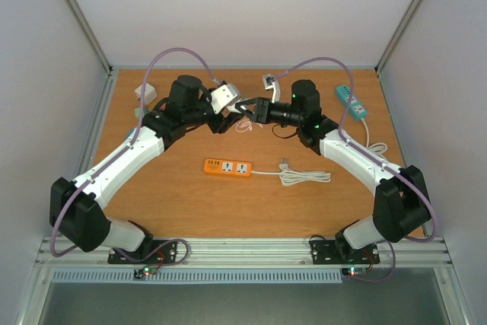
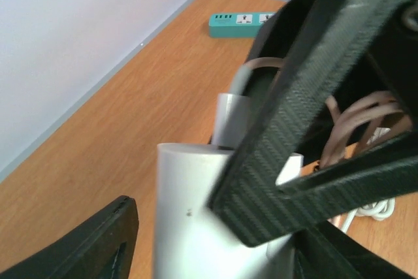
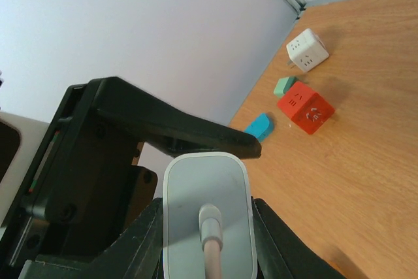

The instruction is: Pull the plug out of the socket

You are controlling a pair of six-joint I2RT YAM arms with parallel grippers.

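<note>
Left gripper clamps white cube socket mid-air over orange-brown wooden table, right gripper meeting it | left wrist: socket fills jaws | right wrist: it pinches pale rounded plug, seemingly still seated | risk: off-axis pull slips plug from grip.

2 white arms with black joints, black hands, looping lilac cables, green lights.

Orange-brown wooden table, plain white walls, aluminium rail along near edge.
</note>
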